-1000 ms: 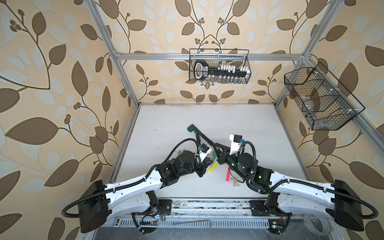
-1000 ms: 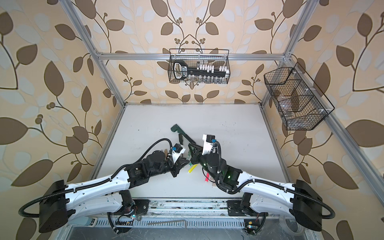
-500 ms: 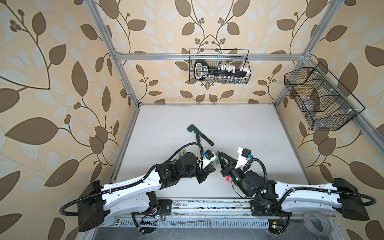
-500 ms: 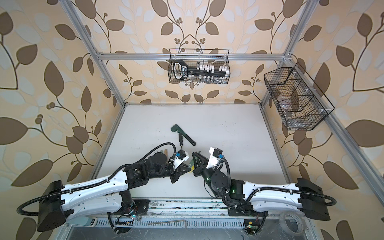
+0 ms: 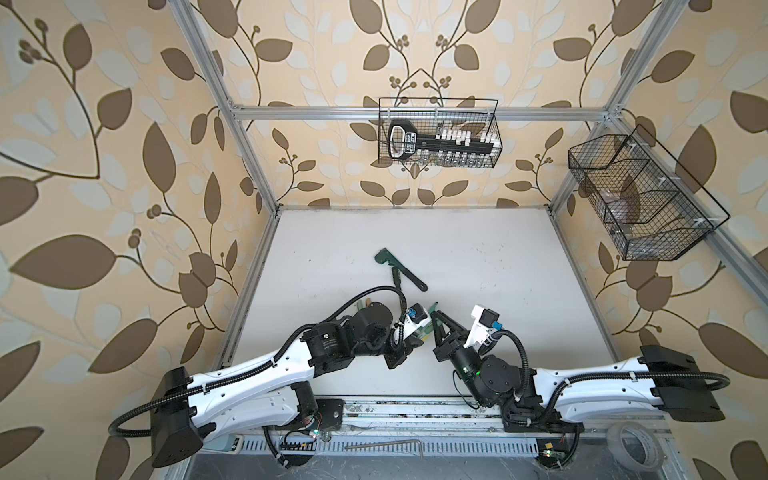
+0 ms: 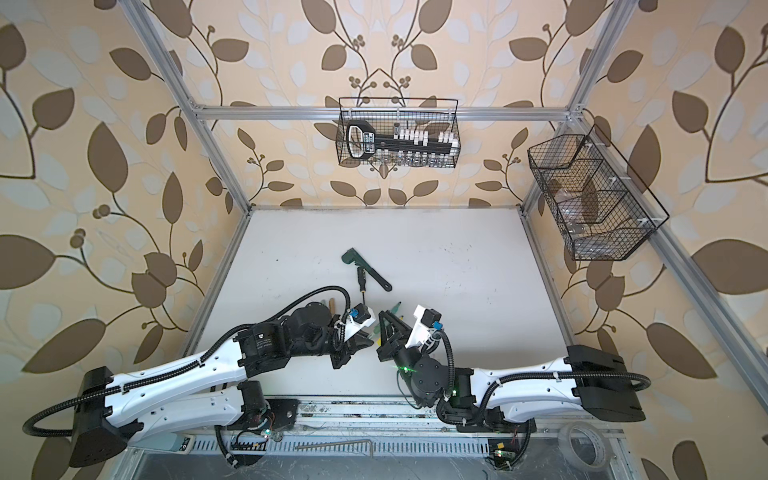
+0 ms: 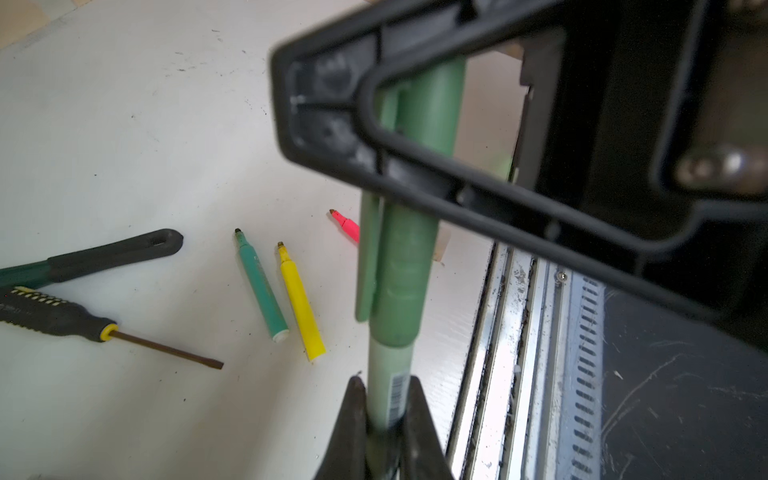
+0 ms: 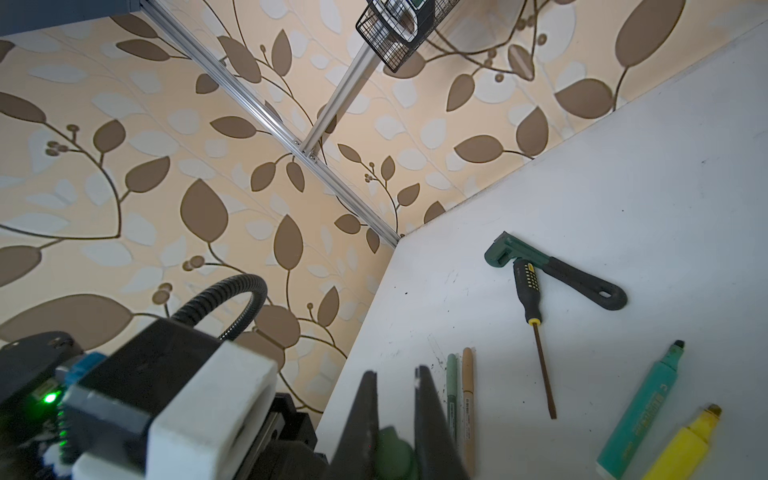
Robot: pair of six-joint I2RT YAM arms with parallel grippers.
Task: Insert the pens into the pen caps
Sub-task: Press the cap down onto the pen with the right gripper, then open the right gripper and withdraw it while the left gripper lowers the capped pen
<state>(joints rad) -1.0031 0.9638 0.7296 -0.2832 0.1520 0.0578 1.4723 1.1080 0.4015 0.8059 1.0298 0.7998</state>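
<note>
My left gripper (image 7: 384, 384) is shut on the pale barrel of the grey-green pen (image 7: 392, 365). A grey-green pen cap (image 7: 409, 257) sits over that pen's front end. My right gripper (image 8: 397, 374) is shut on that cap (image 8: 392, 453), deep between its fingers. In both top views the two grippers (image 5: 415, 340) (image 5: 434, 320) meet near the table's front middle. Teal (image 7: 262, 286), yellow (image 7: 301, 307) and pink (image 7: 349, 226) pens lie uncapped on the table. A pale cap (image 7: 442, 245) shows behind the held pen. Capped green (image 8: 451, 386) and gold-brown (image 8: 468, 386) pens lie side by side.
A dark green wrench (image 5: 399, 270) and a black-handled screwdriver (image 8: 528, 291) lie just beyond the pens. Wire baskets hang on the back wall (image 5: 436, 137) and the right wall (image 5: 644, 199). The metal rail (image 7: 523, 332) runs along the table's near edge, close to the held pen.
My right arm has drawn back toward the near edge and turned its gripper to face the left one. The left gripper shifted slightly toward the near edge. Both stayed shut.
</note>
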